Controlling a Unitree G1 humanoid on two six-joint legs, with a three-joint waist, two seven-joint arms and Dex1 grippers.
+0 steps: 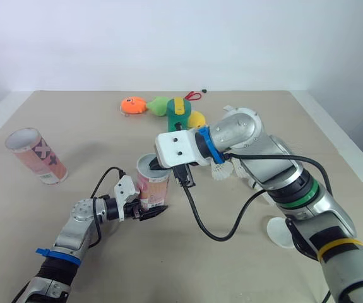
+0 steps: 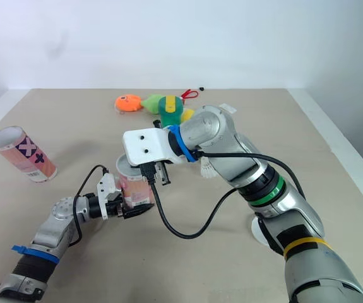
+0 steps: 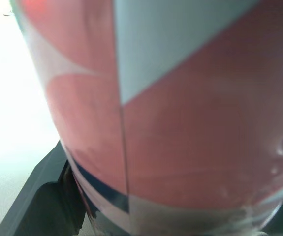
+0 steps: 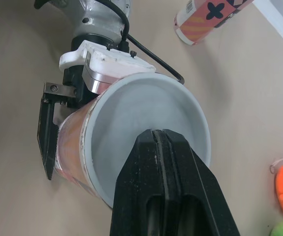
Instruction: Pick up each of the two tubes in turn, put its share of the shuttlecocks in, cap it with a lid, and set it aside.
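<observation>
Item 1. Tube [image 1: 153, 189]: pink/white card tube at table centre, near upright and tipped slightly, mouth capped with a pale lid. The lid's top looks pale and bare in the right wrist view.
Item 2. L gripper [image 1: 148, 208]: clamped on the lower part of the tube, a black finger either side.
Item 3. R gripper [image 4: 168, 196]: fingers pressed together with nothing seen between them, tips at the middle of the tube's lid.
Item 4. Second tube [image 1: 36, 156]: stands upright at the table's left, well apart from the first, open end facing up.
Item 5. Shuttlecock [image 1: 219, 172]: white, on the table just beside the R wrist.
Item 6. Lid [image 1: 279, 231]: white disc, partly behind the R forearm.
Item 7. Table [image 1: 93, 126]: beige top.
Item 8. Misc. at far edge: orange toy [image 1: 132, 105], green toy [image 1: 168, 107].
</observation>
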